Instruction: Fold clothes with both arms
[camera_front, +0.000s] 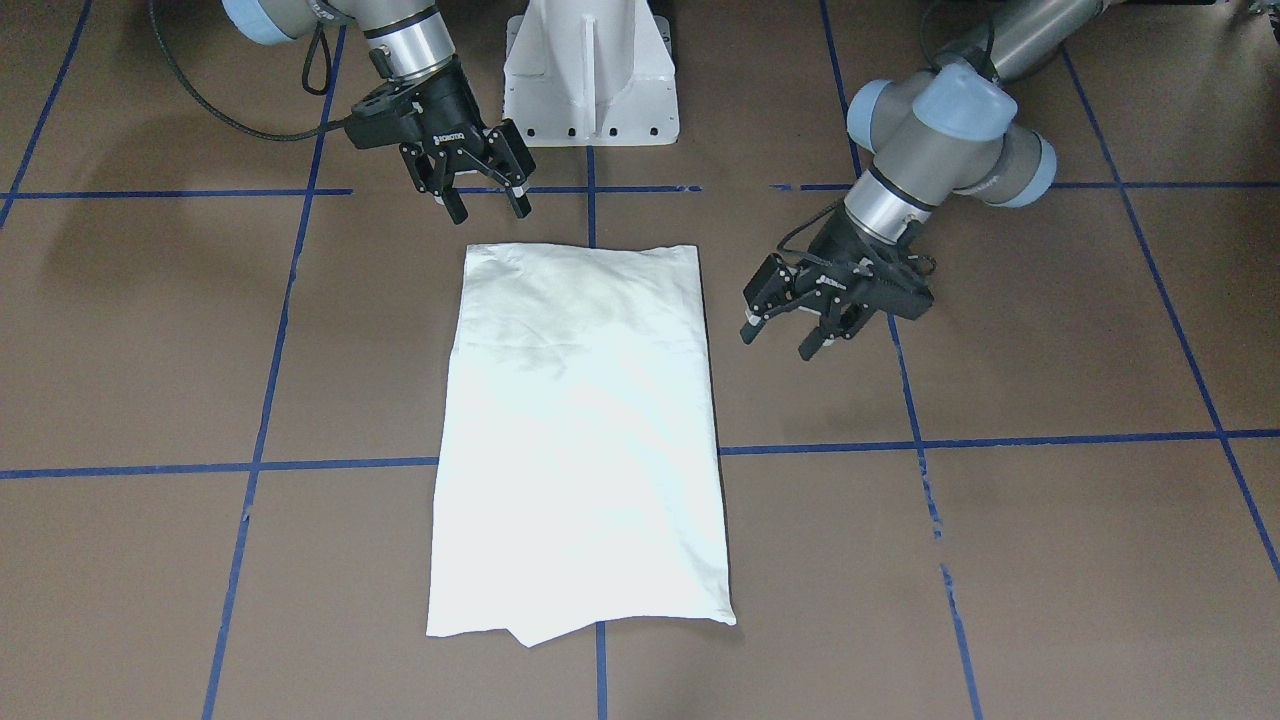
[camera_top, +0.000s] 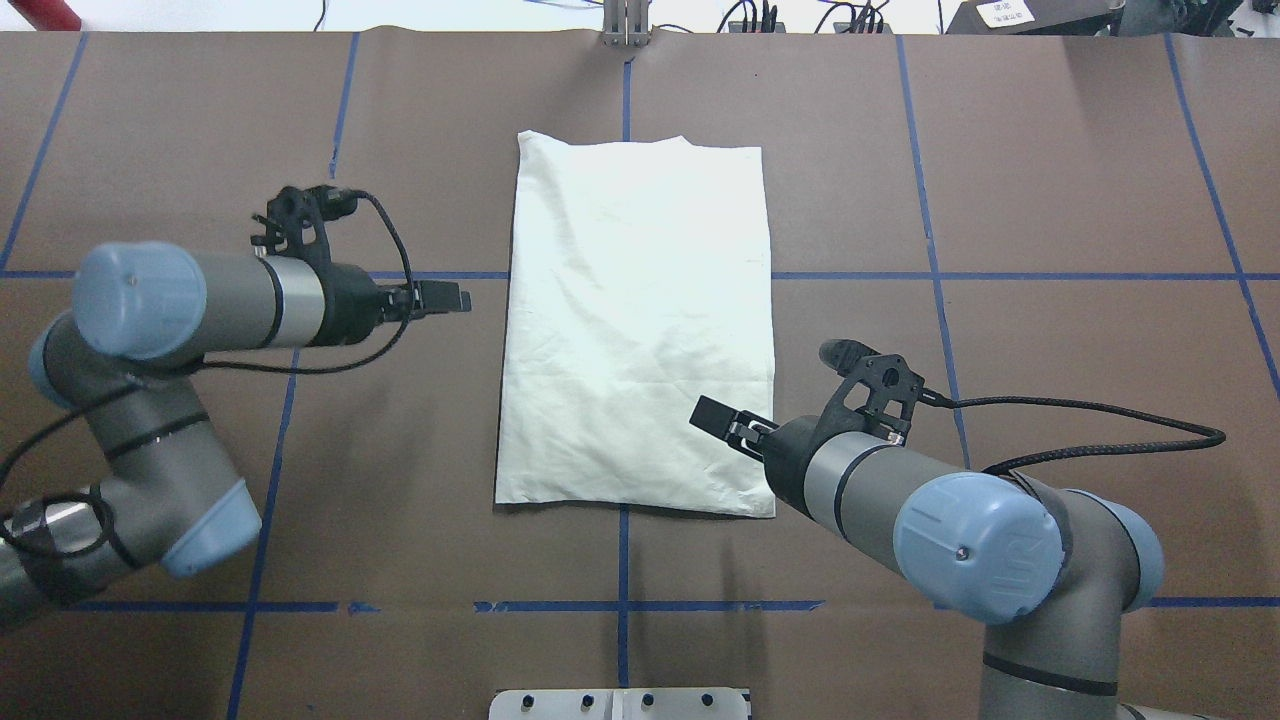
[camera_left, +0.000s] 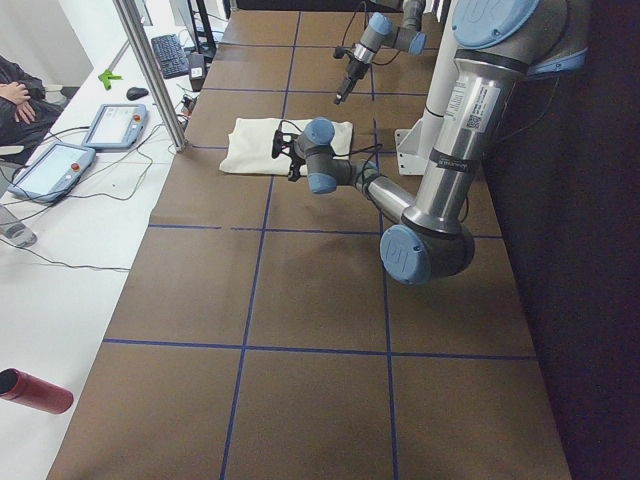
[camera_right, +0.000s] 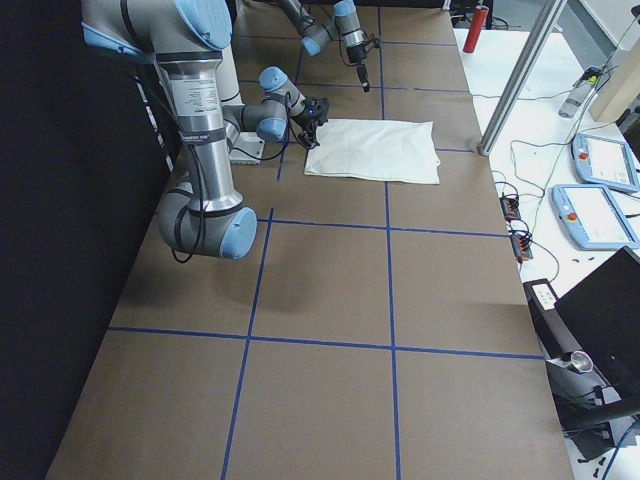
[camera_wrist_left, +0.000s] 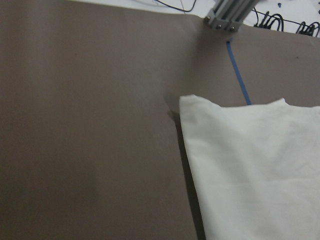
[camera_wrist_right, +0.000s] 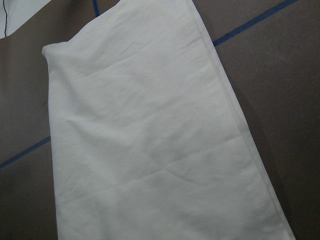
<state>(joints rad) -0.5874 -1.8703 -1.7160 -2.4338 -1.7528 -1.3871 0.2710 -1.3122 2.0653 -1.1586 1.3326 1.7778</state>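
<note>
Left pincer (camera_front: 778, 340) and right pincer (camera_front: 488, 210) — both with jaws spread apart — hover near the folded cloth (camera_front: 580, 440) on the worktop (camera_front: 1000, 560).

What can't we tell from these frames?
- Cream cloth: underside and inner layers, hidden by its plain top layer in every view.
- Both wrist views: gripper fingers fall outside the frame.
- Overhead: left gripper and right gripper seen edge-on, so their wrists hide the finger gap.
- Side views: both grippers too small to judge.
</note>
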